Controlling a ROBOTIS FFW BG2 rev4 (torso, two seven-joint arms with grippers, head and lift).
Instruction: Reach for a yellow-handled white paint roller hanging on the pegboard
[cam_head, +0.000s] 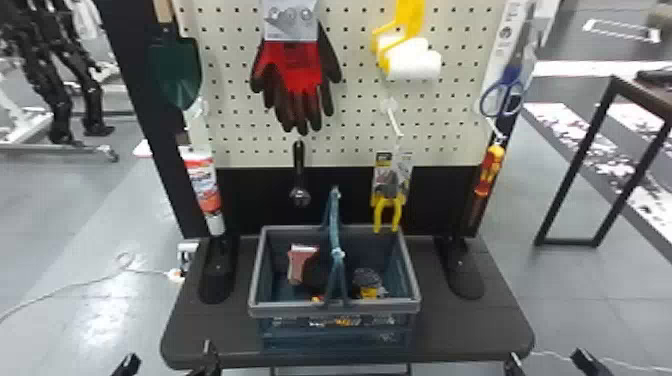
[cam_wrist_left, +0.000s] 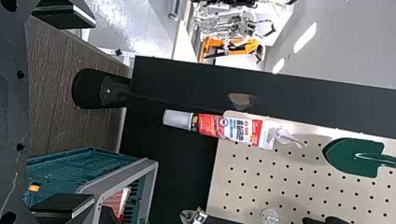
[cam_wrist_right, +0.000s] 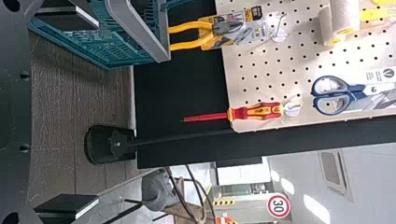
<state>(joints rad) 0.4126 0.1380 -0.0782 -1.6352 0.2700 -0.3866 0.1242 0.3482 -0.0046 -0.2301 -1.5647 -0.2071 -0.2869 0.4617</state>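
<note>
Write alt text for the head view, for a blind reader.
A yellow-handled white paint roller hangs on a pegboard, right of red gloves. Below, a basket stands on a dark base. The left fingers and right fingers are open at the bottom.

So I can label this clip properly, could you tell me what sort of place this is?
Probably a robotics lab or test area with a mock tool display: a paint roller, gloves and pliers hang at a pegboard, and what look like black robot legs stand behind.
</note>
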